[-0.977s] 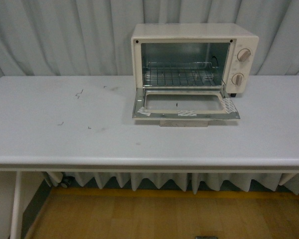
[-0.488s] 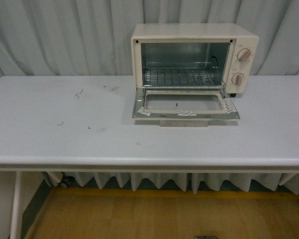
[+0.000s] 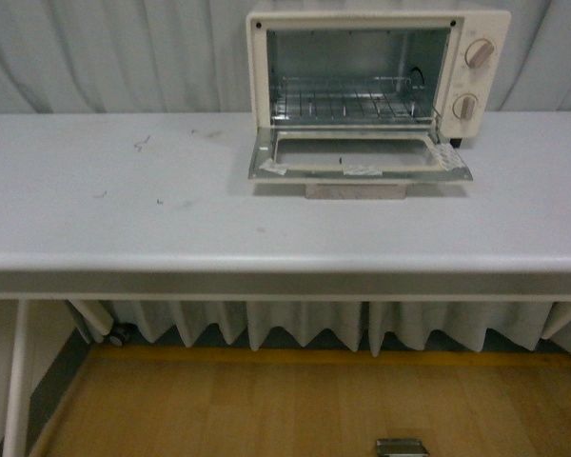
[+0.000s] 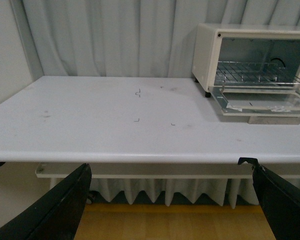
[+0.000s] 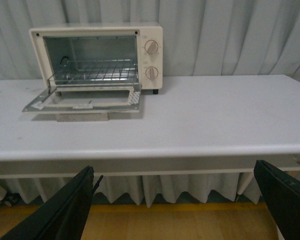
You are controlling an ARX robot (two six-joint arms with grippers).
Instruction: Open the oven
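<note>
The cream oven point(image 3: 476, 81) stands at the back right of the white table point(image 3: 124, 209). Its glass door point(image 3: 360, 155) lies folded down flat, with the beige handle point(image 3: 355, 191) at its front edge. The wire rack point(image 3: 347, 100) shows inside, and two round knobs point(image 3: 479, 53) sit on the right panel. The oven point(image 4: 206, 55) also appears in the left wrist view, far from my open left gripper point(image 4: 170, 167), which hangs below the table's front edge. My right gripper point(image 5: 175, 170) is open too, low before the table, with the oven point(image 5: 151, 60) far off. Neither holds anything.
A grey pleated curtain point(image 3: 95, 48) hangs behind the table and a skirt point(image 3: 266, 333) below it. A white table leg point(image 3: 14, 381) stands at the left. Wooden floor point(image 3: 266, 409) lies in front, with a small grey object point(image 3: 402, 447) at the bottom edge.
The front view has shifted: table and oven now sit higher and larger in the frame. The oven door stays folded down throughout.
</note>
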